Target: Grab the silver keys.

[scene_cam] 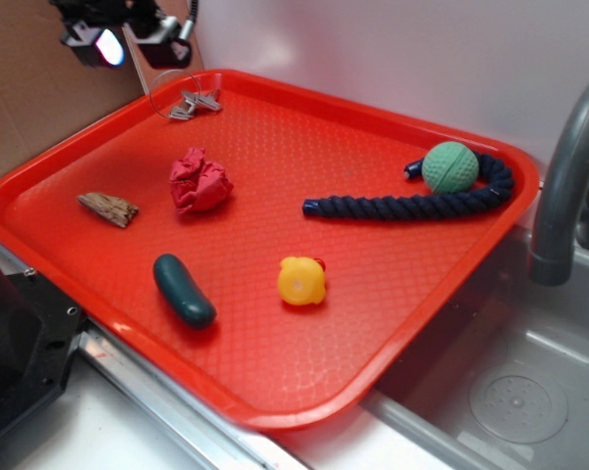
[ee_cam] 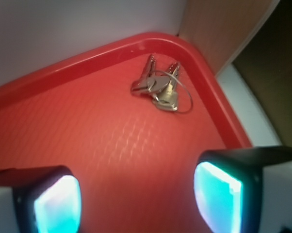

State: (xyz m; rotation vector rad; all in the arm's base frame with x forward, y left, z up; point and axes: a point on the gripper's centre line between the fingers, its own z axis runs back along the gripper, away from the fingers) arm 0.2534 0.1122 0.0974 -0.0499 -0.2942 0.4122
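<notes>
Hovering above the tray's far left corner, the end effector (ee_cam: 136, 199) has its fingers spread wide with nothing between them. The silver keys (ee_cam: 158, 87) lie flat on the red tray (scene_cam: 373, 294), tucked close to the raised rim at that corner, just ahead of the open fingers and a bit below. Risky spot: flat keys on a thin wire ring could slip out, or a finger could strike the rim coming down

Silver keys (ee_cam: 158, 88), red textured tray (ee_cam: 88, 141)
</notes>
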